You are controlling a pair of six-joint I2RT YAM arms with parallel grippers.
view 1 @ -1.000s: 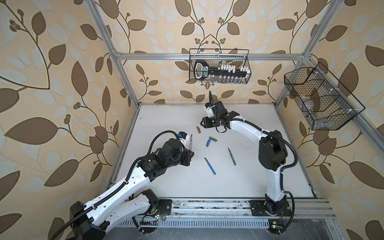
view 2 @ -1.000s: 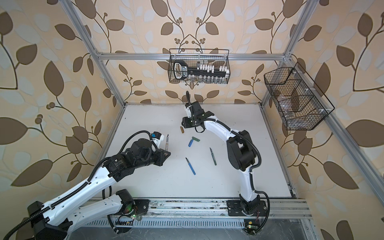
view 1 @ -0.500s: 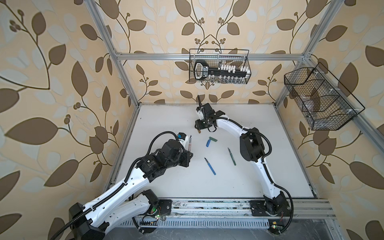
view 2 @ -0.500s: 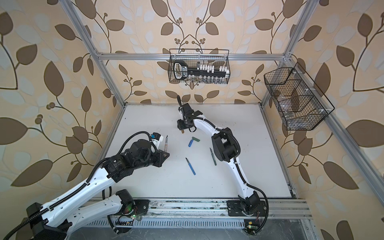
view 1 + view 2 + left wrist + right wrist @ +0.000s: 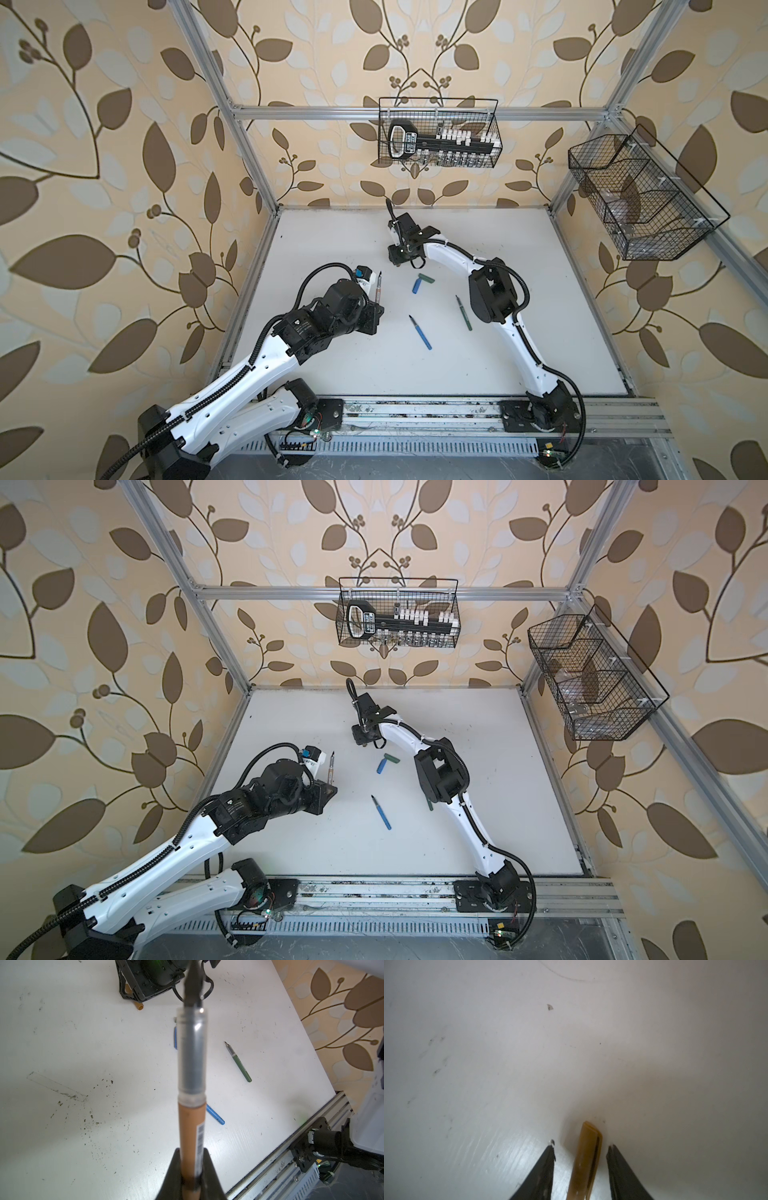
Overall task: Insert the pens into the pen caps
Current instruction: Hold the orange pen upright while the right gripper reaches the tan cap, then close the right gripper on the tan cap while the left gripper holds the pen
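**Left gripper (image 5: 191,1159) clamped on pen, right gripper (image 5: 581,1146) astride cap**

Left gripper squeezes the rear end of the slim orange-brown felt-tip pen (image 5: 192,1126). The pen's long axis runs straight out from the jaws, and in both top views its dark pointed tip aims at the far wall. The right gripper is down at the white tabletop (image 5: 498,353) with its jaws spread. The short orange-brown plastic cap (image 5: 586,1157) lies flat between its fingers, lengthwise along them, with a gap on each side. Mid-table, the blue pen (image 5: 420,332) and dark green pen (image 5: 463,312) lie loose, tips toward the far wall. The blue cap (image 5: 417,286) and green cap (image 5: 428,279) touch just beyond them.
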